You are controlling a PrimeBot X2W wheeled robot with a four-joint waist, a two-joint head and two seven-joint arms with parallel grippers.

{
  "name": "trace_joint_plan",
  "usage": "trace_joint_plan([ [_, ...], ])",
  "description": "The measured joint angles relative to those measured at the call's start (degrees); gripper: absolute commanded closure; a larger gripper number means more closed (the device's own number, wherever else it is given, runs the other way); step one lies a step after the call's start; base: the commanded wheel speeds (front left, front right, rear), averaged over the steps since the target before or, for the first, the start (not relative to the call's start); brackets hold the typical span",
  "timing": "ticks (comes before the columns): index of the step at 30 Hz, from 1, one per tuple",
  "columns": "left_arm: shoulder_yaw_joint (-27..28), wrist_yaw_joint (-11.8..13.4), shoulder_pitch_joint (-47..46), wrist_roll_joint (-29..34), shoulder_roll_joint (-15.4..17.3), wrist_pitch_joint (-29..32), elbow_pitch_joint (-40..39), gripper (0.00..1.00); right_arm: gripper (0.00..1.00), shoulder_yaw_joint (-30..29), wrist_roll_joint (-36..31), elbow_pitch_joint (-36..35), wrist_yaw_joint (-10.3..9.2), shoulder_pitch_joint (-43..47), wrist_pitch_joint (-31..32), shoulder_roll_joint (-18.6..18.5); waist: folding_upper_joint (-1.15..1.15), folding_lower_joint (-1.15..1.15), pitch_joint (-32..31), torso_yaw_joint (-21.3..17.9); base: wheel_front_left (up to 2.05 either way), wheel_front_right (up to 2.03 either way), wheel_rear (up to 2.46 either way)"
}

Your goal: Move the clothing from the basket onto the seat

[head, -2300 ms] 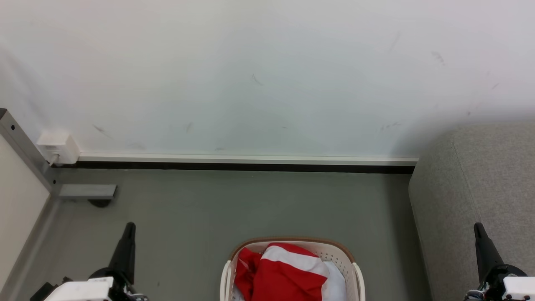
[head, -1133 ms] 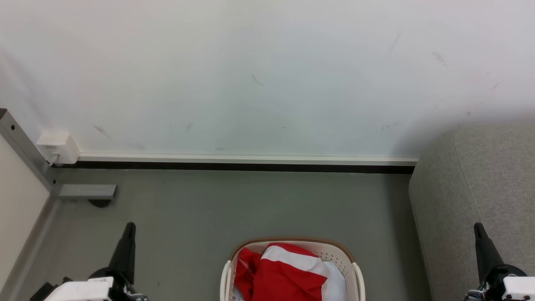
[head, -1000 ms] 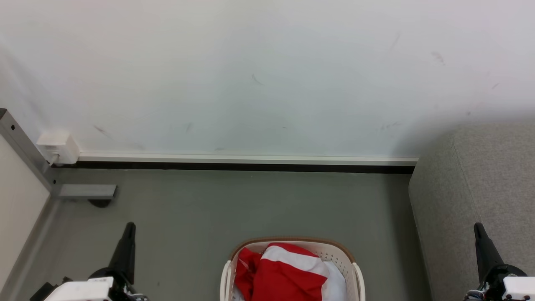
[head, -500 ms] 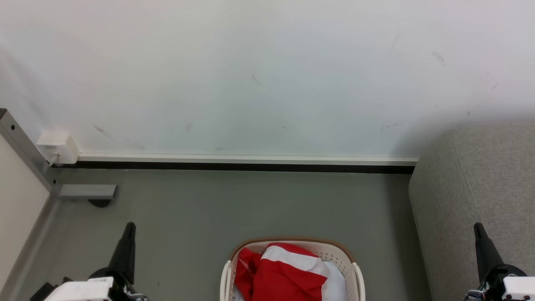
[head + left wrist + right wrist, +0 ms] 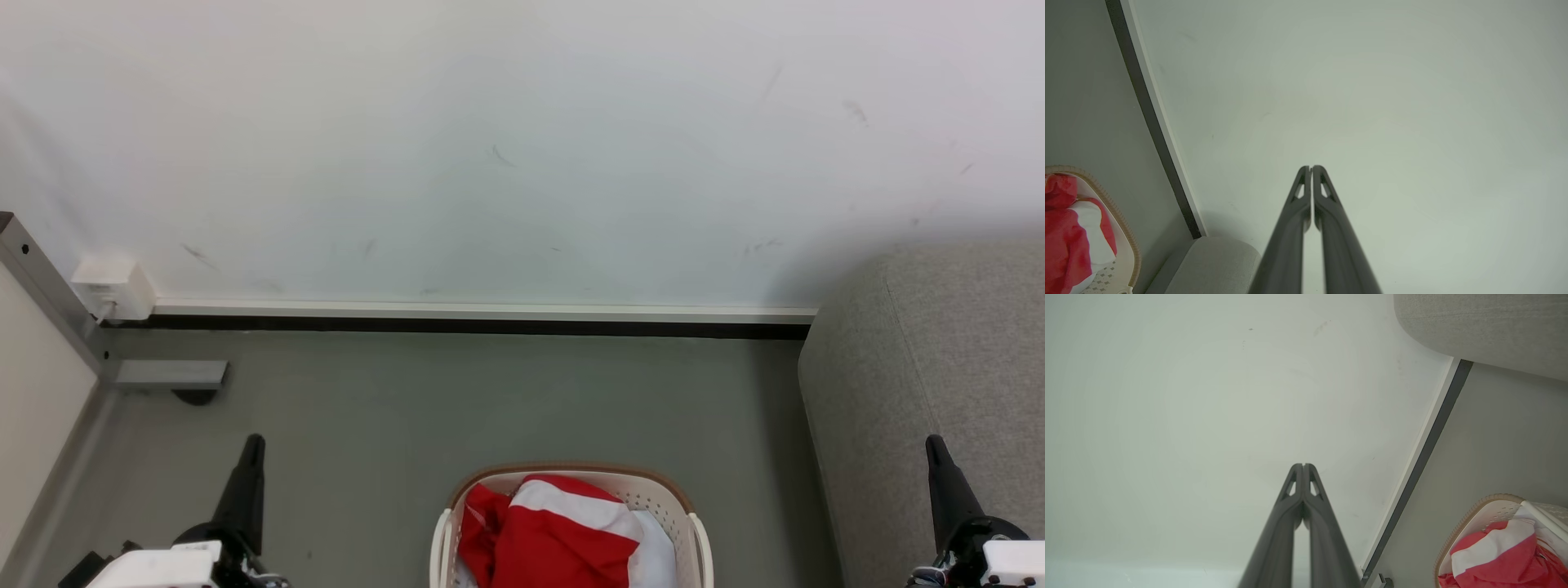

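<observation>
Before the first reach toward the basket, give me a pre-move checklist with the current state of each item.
1. Clothing inside basket: ok, red garments piled in it.
2. Left gripper empty: ok, shut on nothing.
3. Right gripper empty: ok, shut on nothing.
4. Jaws open for grasping: not ok, both shut.
5. Seat top free: cannot tell, mostly out of frame.
</observation>
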Motion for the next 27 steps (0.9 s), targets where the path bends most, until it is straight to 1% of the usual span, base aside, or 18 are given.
trace_joint_plan([
  [27, 0.0, 0.0, 0.0, 0.0, 0.0, 0.0, 0.0, 1.0, 1.0, 0.0, 0.0, 0.0, 0.0, 0.0, 0.0, 0.0, 0.0, 0.0, 0.0, 0.0, 0.0, 0.0, 0.0],
])
